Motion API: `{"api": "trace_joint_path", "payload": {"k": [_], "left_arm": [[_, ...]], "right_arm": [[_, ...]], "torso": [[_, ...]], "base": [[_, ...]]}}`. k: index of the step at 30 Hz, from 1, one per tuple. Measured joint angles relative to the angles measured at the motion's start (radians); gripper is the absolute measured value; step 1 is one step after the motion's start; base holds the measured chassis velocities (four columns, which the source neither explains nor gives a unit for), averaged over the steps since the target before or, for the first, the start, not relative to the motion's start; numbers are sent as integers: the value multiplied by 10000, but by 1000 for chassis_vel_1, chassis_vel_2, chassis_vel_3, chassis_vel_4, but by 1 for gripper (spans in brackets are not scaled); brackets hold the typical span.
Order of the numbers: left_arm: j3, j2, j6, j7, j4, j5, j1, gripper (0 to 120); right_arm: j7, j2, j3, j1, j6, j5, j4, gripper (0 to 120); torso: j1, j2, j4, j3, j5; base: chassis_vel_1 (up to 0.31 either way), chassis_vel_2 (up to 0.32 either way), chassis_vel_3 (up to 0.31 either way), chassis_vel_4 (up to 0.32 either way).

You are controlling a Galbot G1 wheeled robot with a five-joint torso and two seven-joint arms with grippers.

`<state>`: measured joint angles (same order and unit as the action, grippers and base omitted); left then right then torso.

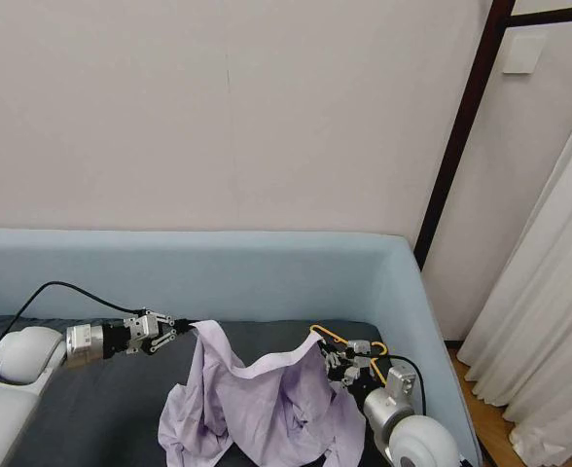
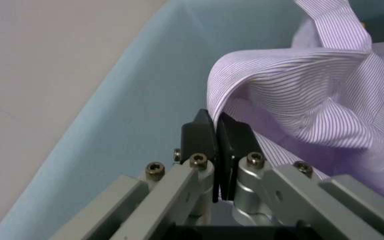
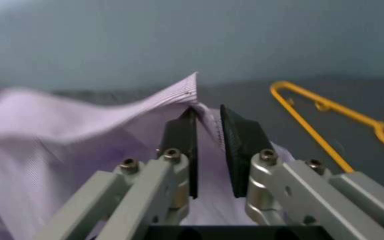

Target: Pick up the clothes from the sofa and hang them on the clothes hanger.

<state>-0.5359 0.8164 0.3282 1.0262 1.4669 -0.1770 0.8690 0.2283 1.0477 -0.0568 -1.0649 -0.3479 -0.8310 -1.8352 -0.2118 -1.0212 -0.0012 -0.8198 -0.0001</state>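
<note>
A lilac striped shirt (image 1: 267, 404) hangs stretched between both grippers above the sofa's dark seat (image 1: 91, 404), its lower part heaped on the cushion. My left gripper (image 1: 181, 325) is shut on one edge of the shirt (image 2: 299, 95); its black pads (image 2: 197, 137) pinch the fabric in the left wrist view. To the right, my right gripper (image 1: 327, 360) is slightly open at another edge of the shirt (image 3: 78, 135), with cloth between its pads (image 3: 242, 145). A yellow hanger (image 1: 330, 334) lies on the seat just behind the right gripper and appears beside its fingers in the right wrist view (image 3: 315, 137).
The sofa's pale blue backrest (image 1: 218, 272) runs behind the shirt, and its side arm (image 1: 417, 321) stands at the right. Beyond that arm are a dark door frame (image 1: 461, 126) and white curtains (image 1: 549, 341). A plain wall rises above the backrest.
</note>
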Motion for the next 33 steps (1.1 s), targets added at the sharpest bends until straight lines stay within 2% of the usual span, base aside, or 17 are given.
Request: {"api": "trace_joint_path", "payload": {"k": [1,4,5,9,10,13,14,19,20,24,33], "left_arm": [[0,0,0,0,0,0,0,0],[-17,18,-7,-178,-18,3,74,0],[-17,18,-7,-178,-18,3,74,0],[-41,25,80,-345,56,-83,285,0],[-41,25,80,-345,56,-83,285,0],[-47,87,112,-363,165,-103,388,0],[-47,87,112,-363,165,-103,388,0],[-101,141,152,-400,316,-139,505,0],[-101,141,152,-400,316,-139,505,0],[-191,86,279,-440,343,-219,598,0],[-221,61,449,-564,362,-322,660,0]], "right_arm": [[0,0,0,0,0,0,0,22],[-172,17,-313,99,-759,353,964,35],[-172,17,-313,99,-759,353,964,35],[-1266,63,-695,849,-1202,1360,3083,54],[-1266,63,-695,849,-1202,1360,3083,54],[-2658,269,-762,1770,-1167,2323,4908,68],[-2658,269,-762,1770,-1167,2323,4908,68],[-3799,1003,-877,3474,-412,3415,7676,91],[-3799,1003,-877,3474,-412,3415,7676,91],[-4057,1399,-978,4123,-121,4201,9138,100],[-4288,1808,-1243,4528,-30,4759,10365,98]], "torso": [[0,0,0,0,0],[0,0,-3,0,1],[0,0,-3,0,1],[0,1,1,0,2],[0,1,1,0,2],[0,2,-1,0,0],[0,2,-1,0,0],[-2,1,5,-1,-2],[-2,1,5,-1,-2],[-2,2,-1,-1,0],[-1,2,1,-1,0]], "base": [[0,0,0,0],[0,0,0,0],[0,0,0,0],[0,0,0,0],[0,0,0,0],[0,0,0,0],[0,0,0,0],[0,0,0,0],[0,0,0,0],[0,0,0,0],[0,0,0,0]]}}
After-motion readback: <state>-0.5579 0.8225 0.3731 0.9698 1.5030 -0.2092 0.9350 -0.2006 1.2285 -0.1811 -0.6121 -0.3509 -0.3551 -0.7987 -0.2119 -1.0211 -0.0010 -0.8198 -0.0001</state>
